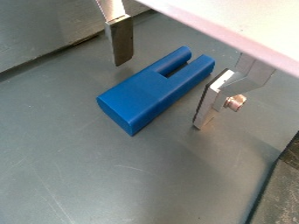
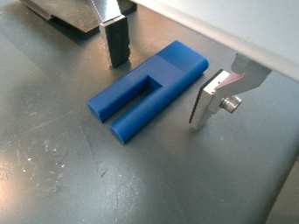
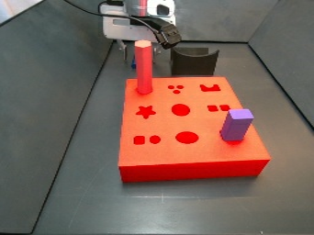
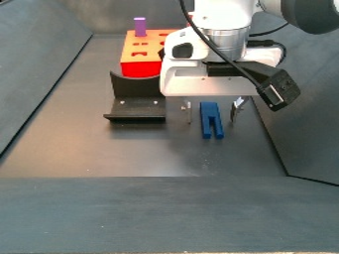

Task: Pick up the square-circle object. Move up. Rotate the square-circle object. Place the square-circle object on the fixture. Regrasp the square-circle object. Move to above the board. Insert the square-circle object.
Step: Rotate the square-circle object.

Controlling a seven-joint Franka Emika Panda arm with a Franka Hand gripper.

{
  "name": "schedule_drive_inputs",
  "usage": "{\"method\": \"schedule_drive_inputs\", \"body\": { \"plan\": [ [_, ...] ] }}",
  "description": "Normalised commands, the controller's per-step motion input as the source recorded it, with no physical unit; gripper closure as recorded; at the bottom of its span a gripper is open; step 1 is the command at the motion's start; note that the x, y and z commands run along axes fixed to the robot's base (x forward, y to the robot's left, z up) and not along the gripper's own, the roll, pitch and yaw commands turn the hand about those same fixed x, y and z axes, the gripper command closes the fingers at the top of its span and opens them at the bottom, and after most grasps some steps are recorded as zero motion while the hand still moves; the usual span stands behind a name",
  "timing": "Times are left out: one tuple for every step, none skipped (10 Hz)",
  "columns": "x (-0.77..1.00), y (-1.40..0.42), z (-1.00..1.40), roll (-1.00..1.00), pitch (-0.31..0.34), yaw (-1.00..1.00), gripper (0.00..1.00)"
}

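Dark grey fixture (image 4: 135, 103) sits on the counter (image 4: 119, 208) at the left in a side view, the red board (image 4: 139, 52) behind it. Right of the fixture, the blue square-circle object (image 4: 211, 120) lies flat on the counter. The end effector (image 4: 212, 107) hangs over it, fingers (image 1: 121, 42) apart, straddling the block without touching it.

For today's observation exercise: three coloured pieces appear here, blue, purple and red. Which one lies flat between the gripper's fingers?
The square-circle object, blue, lies flat on the floor between the gripper fingers. The purple block and red post stand upright on the board.
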Motion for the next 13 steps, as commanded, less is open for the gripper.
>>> {"method": "schedule_drive_inputs", "body": {
  "plan": [
    [0.02, 0.02, -0.17, -0.18, -0.059, 0.00, 0.00],
    [0.02, 0.02, -0.17, -0.18, -0.059, 0.00, 0.00],
    [0.02, 0.02, -0.17, -0.18, -0.059, 0.00, 0.00],
    [0.02, 0.02, -0.17, -0.18, -0.059, 0.00, 0.00],
    [0.02, 0.02, -0.17, -0.18, -0.059, 0.00, 0.00],
    [0.02, 0.02, -0.17, -0.18, -0.059, 0.00, 0.00],
    [0.02, 0.02, -0.17, -0.18, -0.059, 0.00, 0.00],
    [0.02, 0.02, -0.17, -0.18, -0.059, 0.00, 0.00],
    [0.02, 0.02, -0.17, -0.18, -0.059, 0.00, 0.00],
    [0.02, 0.02, -0.17, -0.18, -0.059, 0.00, 0.00],
    [0.02, 0.02, -0.17, -0.18, -0.059, 0.00, 0.00],
    [0.02, 0.02, -0.17, -0.18, -0.059, 0.00, 0.00],
    [0.00, 0.00, 0.00, 0.00, 0.000, 0.00, 1.00]
  ]
}}
